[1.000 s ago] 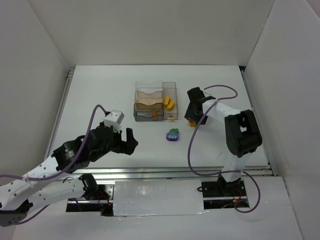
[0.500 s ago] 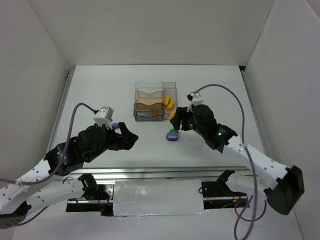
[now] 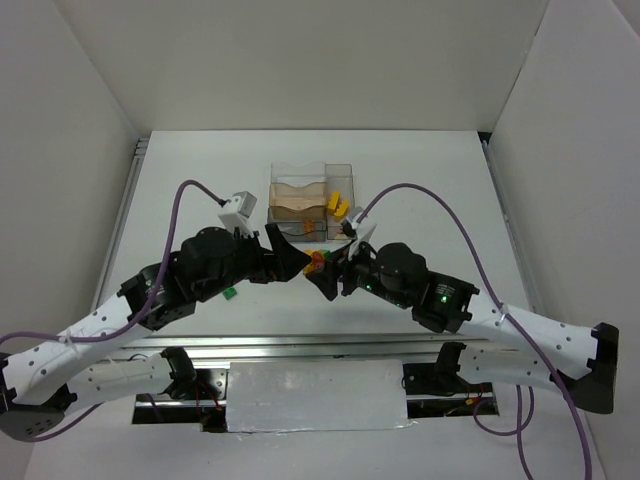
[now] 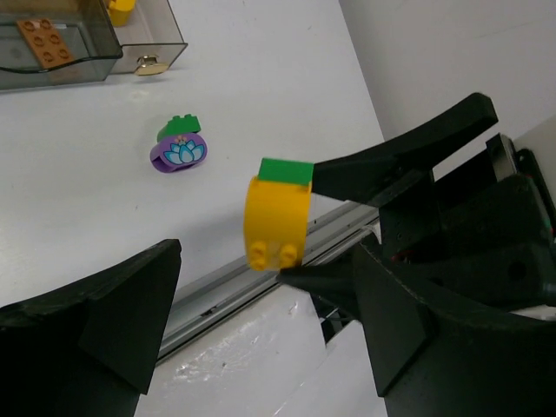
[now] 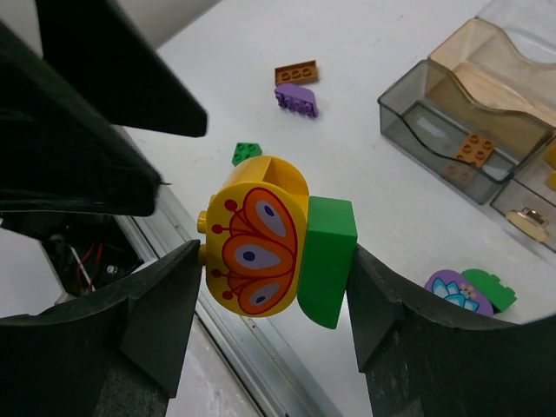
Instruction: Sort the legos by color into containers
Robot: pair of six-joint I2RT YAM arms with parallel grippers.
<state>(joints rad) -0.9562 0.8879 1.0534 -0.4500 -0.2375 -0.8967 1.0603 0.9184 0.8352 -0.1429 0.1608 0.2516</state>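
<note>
the right gripper (image 5: 274, 261) is partly closed and clamps a rounded yellow lego (image 5: 256, 248) printed with an orange petal pattern, with a green brick (image 5: 328, 256) joined to one end. one of its fingers (image 5: 161, 308) presses the yellow side and the other presses the green brick. in the left wrist view these same black fingers pinch the piece from the green end and from the studded yellow end, holding it up off the white table (image 4: 261, 78).

the left gripper (image 3: 295, 255) stands wide open, facing the right one. its fingers (image 4: 104, 313) sit on either side of the held piece with clear gaps, touching nothing.

from above, the two grippers meet just in front of the containers (image 3: 310, 205), on the side nearer the arm bases.

an orange brick (image 4: 43, 39) lies in the grey-tinted bin, and yellow bricks (image 3: 338, 207) lie in the clear bin to its right. a purple rounded piece with a lotus print and green top (image 4: 178, 149) lies on the table near the containers. further off, an orange-brown brick (image 5: 295, 72) and a purple piece (image 5: 297, 98) lie just beside each other, and a small green brick (image 5: 246, 152) lies apart from them, closer to the table's near edge.
</note>
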